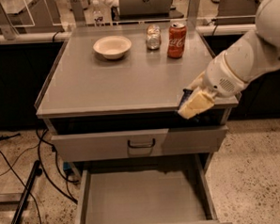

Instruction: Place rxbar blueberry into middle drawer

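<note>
gripper (192, 106) sits at the front right corner of the grey cabinet top (119, 82), just over its front edge. white arm (250, 61) comes in from the right. pale fingers (200, 101) point down and to the left, closed narrow on the rxbar blueberry (185, 95). only a dark navy sliver of the bar shows at the upper left of the fingers; the rest is hidden behind them. bar is held in the air at the level of the top's front lip, clear of any drawer.

middle drawer (142, 198) is pulled out at the bottom of the view, grey floor bare, low side walls showing left and right. it lies below and left of the gripper, well apart from it. above it is a drawer front (109, 144) with a black handle (141, 143), pushed in.

back of the top: white bowl (112, 46) to the left, small shiny jar (153, 37) at centre, red cola can (176, 33) just beside it on the right. all upright, well apart from the gripper. black cables (20, 162) trail on the speckled floor to the left.
</note>
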{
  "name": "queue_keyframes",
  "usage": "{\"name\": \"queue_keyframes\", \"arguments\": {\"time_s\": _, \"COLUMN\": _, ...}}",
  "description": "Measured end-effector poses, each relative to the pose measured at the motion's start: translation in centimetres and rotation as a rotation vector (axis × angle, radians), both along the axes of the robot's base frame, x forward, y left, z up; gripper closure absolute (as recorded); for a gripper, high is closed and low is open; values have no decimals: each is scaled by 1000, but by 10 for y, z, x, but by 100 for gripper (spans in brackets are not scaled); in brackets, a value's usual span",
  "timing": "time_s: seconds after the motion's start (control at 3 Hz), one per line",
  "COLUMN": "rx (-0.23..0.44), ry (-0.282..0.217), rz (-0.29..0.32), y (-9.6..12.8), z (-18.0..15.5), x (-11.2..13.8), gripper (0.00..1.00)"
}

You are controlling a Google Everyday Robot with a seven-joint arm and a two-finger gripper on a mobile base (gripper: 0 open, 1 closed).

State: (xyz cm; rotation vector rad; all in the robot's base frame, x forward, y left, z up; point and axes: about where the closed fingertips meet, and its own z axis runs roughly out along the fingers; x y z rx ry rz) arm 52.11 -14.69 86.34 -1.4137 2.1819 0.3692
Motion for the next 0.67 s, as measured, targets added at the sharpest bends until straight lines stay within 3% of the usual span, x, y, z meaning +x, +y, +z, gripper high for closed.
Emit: {"name": "queue_keyframes", "arguments": {"time_s": 0.67, "rx": 32, "ry": 86, "rz": 40, "y": -6, "z": -57, "x": -62, "gripper": 100}}
